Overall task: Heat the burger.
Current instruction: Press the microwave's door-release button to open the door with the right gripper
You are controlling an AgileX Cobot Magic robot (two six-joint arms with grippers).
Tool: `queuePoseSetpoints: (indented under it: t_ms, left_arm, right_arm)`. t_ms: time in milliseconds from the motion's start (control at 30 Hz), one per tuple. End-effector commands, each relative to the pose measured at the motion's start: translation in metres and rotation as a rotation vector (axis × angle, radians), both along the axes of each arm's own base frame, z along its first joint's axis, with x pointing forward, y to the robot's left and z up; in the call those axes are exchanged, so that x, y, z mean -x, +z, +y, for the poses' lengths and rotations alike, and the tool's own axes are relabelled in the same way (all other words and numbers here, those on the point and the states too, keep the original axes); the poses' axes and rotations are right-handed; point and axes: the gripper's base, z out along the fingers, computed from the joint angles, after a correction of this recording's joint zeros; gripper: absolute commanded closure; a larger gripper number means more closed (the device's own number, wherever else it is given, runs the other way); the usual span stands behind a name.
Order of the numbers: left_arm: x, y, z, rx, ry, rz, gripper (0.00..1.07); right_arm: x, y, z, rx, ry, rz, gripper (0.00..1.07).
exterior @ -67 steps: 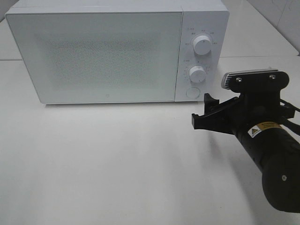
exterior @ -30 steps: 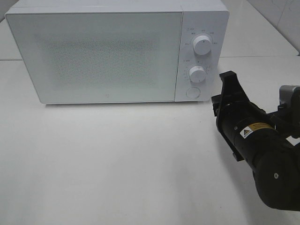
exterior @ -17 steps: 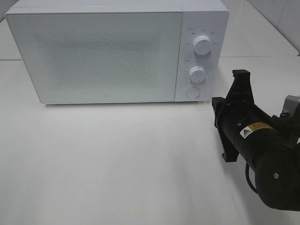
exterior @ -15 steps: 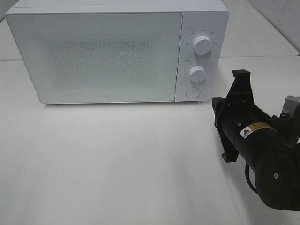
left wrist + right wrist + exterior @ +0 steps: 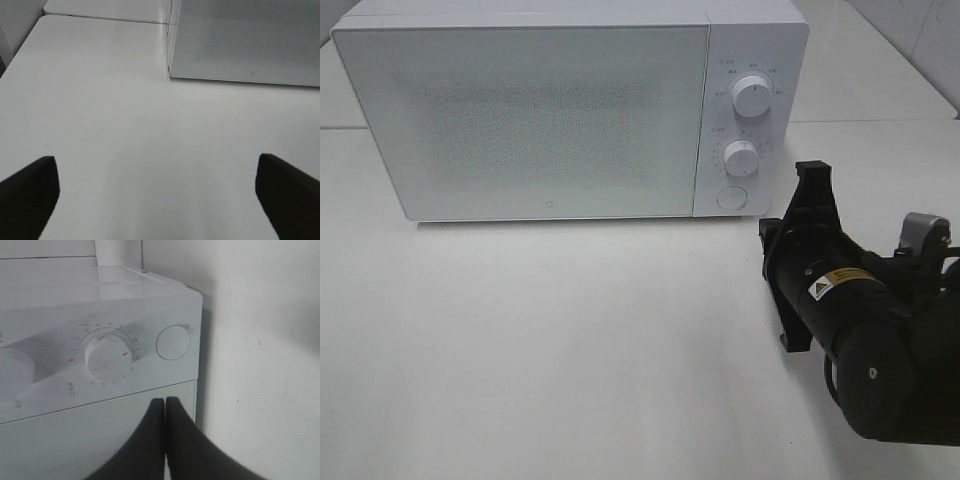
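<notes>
The burger is out of view in every frame. The white microwave (image 5: pixel 520 110) stands at the back of the table with its door closed; it also shows in the left wrist view (image 5: pixel 245 40) and the right wrist view (image 5: pixel 100 305). My right gripper (image 5: pixel 770 245) is rolled onto its side just in front of the control panel, below the round button (image 5: pixel 730 197). Its fingers are shut with nothing between them (image 5: pixel 165 402), pointing at the panel under the lower knob (image 5: pixel 107 357) and the button (image 5: pixel 173 342). My left gripper (image 5: pixel 156 165) is open over bare table, left of the microwave's front corner.
The panel carries an upper knob (image 5: pixel 752 95) and a lower knob (image 5: pixel 741 157). The white table (image 5: pixel 570 350) stretches in front of the microwave. The black right arm (image 5: pixel 880 360) fills the near right corner. A tiled wall rises at the far right.
The right gripper has rolled from flat onto its side and its jaws have shut. It has drifted slightly left, toward the microwave's panel. The microwave door stays closed.
</notes>
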Motion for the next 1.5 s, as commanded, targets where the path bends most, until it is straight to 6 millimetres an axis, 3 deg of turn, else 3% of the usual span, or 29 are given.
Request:
queuePoseSetpoints:
  t_ms: [33,667,1033,1500]
  left_arm:
    - [0.000,0.000,0.000,0.004,0.000,-0.012,0.07]
    - [0.000,0.000,0.000,0.004,0.000,-0.012,0.07]
    - [0.000,0.000,0.000,0.004,0.000,-0.012,0.07]
    - [0.000,0.000,0.000,0.004,0.000,-0.012,0.07]
  right_arm:
    - [-0.004,-0.006,0.006,-0.019,0.013,0.024,1.07]
    - [-0.069,-0.023,0.016,-0.066,0.002,0.040,1.07]
    - [-0.092,-0.024,0.011,-0.061,-0.013,0.058,1.07]
    - [-0.105,-0.034,0.015,-0.069,-0.023,0.061,1.07]
